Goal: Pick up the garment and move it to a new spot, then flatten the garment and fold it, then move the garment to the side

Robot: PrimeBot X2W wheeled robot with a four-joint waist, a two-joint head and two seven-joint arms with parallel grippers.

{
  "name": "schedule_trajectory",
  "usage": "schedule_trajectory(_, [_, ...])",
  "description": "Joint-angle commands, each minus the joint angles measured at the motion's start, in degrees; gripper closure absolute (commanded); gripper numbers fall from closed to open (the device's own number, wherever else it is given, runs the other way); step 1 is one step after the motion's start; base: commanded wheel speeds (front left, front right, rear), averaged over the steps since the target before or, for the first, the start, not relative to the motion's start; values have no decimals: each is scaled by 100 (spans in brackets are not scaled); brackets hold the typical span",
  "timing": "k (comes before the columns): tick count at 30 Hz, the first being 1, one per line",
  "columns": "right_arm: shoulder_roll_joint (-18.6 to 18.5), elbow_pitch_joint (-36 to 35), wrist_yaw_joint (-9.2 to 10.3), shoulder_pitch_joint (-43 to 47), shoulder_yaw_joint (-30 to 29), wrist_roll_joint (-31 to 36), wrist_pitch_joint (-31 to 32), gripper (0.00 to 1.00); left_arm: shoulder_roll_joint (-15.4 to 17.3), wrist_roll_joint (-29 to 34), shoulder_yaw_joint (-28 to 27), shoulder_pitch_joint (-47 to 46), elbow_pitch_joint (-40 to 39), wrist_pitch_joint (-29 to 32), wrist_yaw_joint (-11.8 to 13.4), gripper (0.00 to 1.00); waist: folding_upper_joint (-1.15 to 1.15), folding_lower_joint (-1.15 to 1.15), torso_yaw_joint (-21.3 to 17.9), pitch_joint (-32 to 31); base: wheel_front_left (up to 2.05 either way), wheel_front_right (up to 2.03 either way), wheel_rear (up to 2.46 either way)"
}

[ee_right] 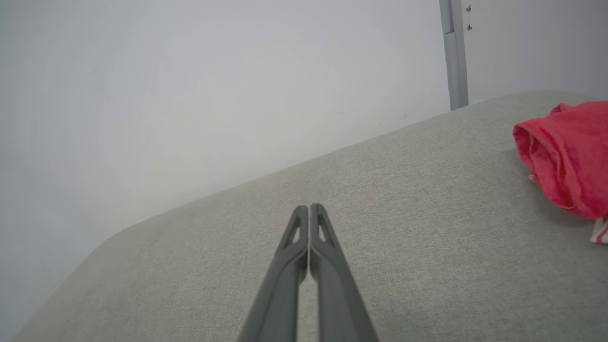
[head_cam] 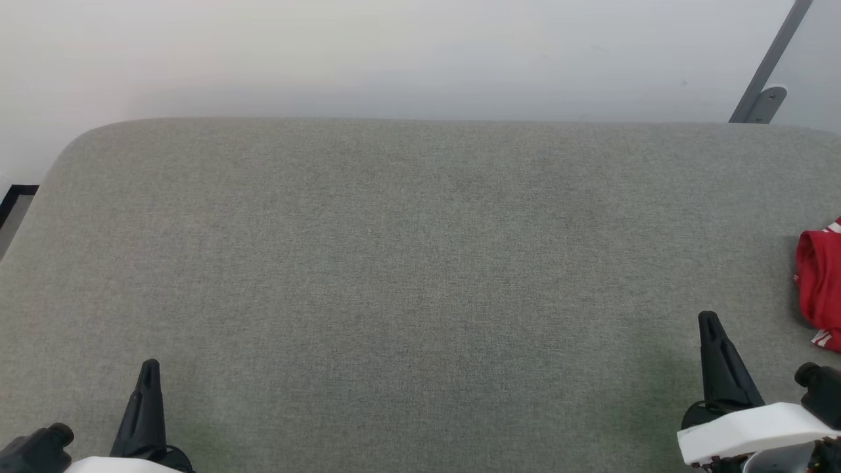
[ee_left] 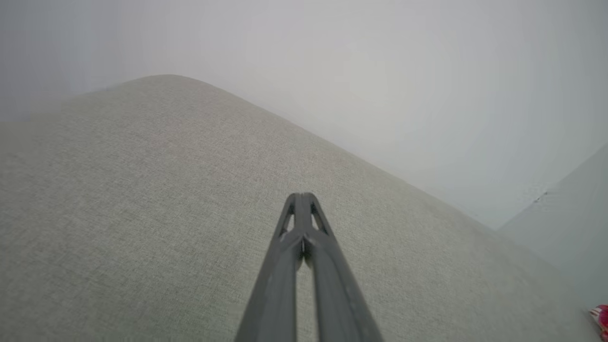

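Red garment (head_cam: 821, 282) bunched on grey surface (head_cam: 394, 263), far right of head view
I see left gripper (ee_left: 300, 195) and right gripper (ee_right: 309, 207) both closed, empty, apart from it

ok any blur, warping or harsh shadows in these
Head view: soft, even light; the garment is cut by the frame edge. Left wrist view: hazy, the grey surface bulges from lens distortion. Right wrist view: crisper, soft shadow under the garment.
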State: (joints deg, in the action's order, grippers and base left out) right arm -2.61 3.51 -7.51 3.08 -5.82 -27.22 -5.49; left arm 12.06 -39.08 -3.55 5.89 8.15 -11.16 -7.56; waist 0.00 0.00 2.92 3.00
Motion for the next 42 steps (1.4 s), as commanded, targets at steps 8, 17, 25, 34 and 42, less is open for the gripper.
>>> schedule_trajectory(8, [-51,64,1,-238,6,-925,149,100,-66,-747,-62,-273,17,221,3,100,0,0,-23,-22,0,0,0])
schedule_trajectory(17, [-60,190,1,-336,8,-1680,280,100,-171,-1374,-84,-409,89,416,4,100,0,0,-47,-45,0,0,0])
schedule_trajectory(25, [-64,284,1,-407,9,-2215,372,100,-242,-1805,-101,-497,141,562,5,100,0,0,-65,-63,0,0,0])
schedule_trajectory(34, [-69,394,1,-483,8,-2849,487,100,-336,-2331,-122,-611,204,730,6,100,0,0,-89,-86,0,0,0])
schedule_trajectory(42, [-71,484,1,-554,5,-3366,582,100,-406,-2761,-140,-697,258,869,6,100,0,0,-110,-106,0,0,0])
